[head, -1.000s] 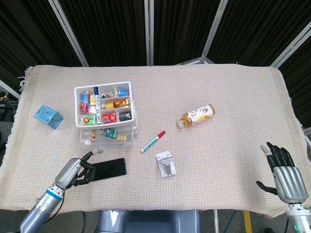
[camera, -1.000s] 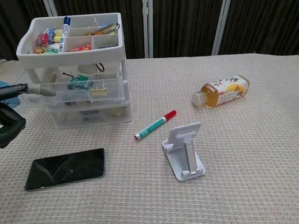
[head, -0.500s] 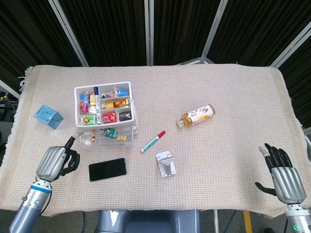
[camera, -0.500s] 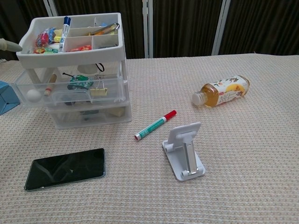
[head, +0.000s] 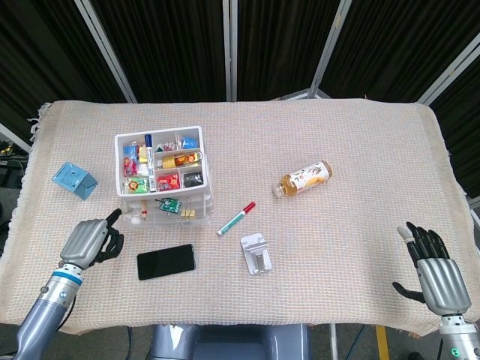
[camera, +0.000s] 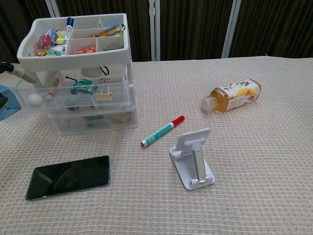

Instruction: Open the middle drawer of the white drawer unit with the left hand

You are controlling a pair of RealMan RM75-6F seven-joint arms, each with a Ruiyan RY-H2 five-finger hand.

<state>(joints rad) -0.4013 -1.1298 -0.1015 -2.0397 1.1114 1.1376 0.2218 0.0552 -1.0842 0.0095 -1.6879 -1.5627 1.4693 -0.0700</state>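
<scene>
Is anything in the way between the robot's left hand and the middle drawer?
No, nothing visible. The left hand sits just left of the middle drawer, one fingertip reaching toward its left corner. The black phone lies on the cloth below them, clear of the path.

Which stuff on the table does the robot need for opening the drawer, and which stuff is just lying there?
Needed:
white drawer unit
middle drawer, pulled partly out
left hand, holding nothing

Just lying there:
phone
marker
phone stand
bottle, on its side
blue box
right hand, open
</scene>
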